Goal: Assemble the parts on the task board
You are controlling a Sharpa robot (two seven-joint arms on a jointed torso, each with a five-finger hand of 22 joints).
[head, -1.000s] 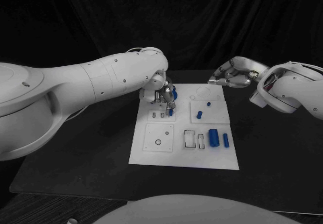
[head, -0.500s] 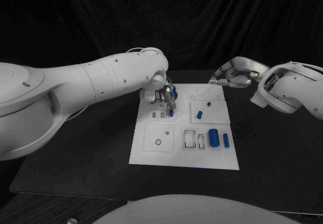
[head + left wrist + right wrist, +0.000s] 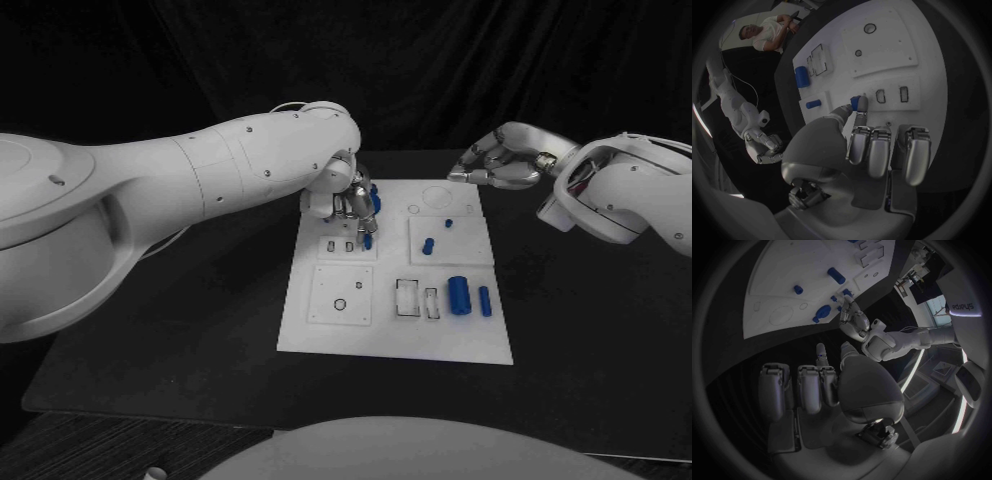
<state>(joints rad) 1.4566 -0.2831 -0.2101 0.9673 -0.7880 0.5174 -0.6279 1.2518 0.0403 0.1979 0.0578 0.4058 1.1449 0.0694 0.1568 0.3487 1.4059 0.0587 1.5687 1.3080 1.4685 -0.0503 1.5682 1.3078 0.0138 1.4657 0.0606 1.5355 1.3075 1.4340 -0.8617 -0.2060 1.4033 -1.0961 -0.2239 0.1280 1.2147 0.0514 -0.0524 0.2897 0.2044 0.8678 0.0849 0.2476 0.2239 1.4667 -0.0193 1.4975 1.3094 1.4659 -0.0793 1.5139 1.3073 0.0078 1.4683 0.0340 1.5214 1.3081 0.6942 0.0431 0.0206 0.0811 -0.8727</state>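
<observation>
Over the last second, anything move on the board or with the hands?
No visible change. The left hand holds a small blue part over the task board's upper left section, as before. The right hand hangs curled and empty off the board's far right corner. The blue parts lying on the board kept their places.

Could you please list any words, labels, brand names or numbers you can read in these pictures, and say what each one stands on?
"sharpa": on the robot's white body in the right wrist view, in dark letters; partly in shadow, so the reading is likely but not certain.
Task board: outlines and circles only, with no words or numbers that can be read.
Blue parts: no markings visible.
</observation>
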